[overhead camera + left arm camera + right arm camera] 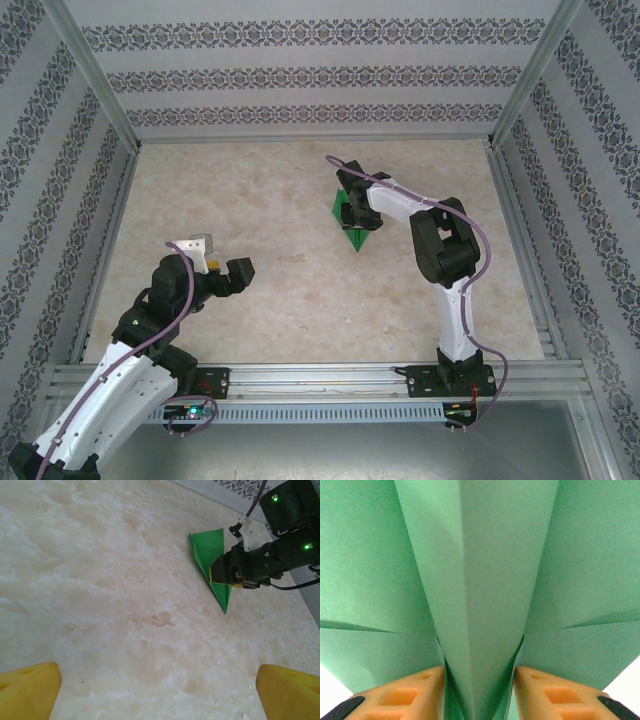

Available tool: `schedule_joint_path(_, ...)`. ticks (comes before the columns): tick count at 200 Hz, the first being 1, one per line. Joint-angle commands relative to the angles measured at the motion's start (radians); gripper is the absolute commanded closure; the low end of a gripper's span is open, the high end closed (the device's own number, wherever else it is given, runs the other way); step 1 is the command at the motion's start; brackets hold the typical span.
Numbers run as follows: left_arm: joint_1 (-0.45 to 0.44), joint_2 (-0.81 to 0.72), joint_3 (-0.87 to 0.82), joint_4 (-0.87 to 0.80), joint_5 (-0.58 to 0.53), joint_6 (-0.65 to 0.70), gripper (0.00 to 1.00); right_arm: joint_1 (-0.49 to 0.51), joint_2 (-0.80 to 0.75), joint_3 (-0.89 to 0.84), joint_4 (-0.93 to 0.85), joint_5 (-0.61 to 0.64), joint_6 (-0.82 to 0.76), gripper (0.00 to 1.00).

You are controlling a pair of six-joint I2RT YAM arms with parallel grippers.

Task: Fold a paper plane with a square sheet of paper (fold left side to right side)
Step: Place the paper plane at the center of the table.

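Observation:
The square sheet of paper is folded into a bright-green paper plane (354, 232), a pointed dart lying on the table right of centre with its tip toward the arms. My right gripper (352, 203) comes down on its wide end and is part open around the raised centre fold. In the right wrist view that fold (490, 605) stands between my orange fingers (405, 696), with the wings spread to both sides. The left wrist view shows the plane (207, 550) ahead under the right gripper (222, 572). My left gripper (226, 272) hovers open over bare table at the near left, holding nothing.
The marble-patterned tabletop (260, 200) is fenced by patterned walls and metal rails (330, 375) at the near edge. Bare table (125, 605) lies between my left gripper and the plane.

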Motion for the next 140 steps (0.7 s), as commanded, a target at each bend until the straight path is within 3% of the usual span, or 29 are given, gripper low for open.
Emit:
schedule_joint_path(1, 0.015, 0.002, 0.011, -0.013, -0.01, -0.011, 0.0, 0.001, -0.039, -0.016, -0.031, 0.003, -0.014, 0.59)
schedule_joint_path(140, 0.023, 0.023, 0.016, 0.001, 0.007, -0.011, 0.0, 0.005, -0.063, -0.011, -0.037, 0.01, -0.023, 0.57)
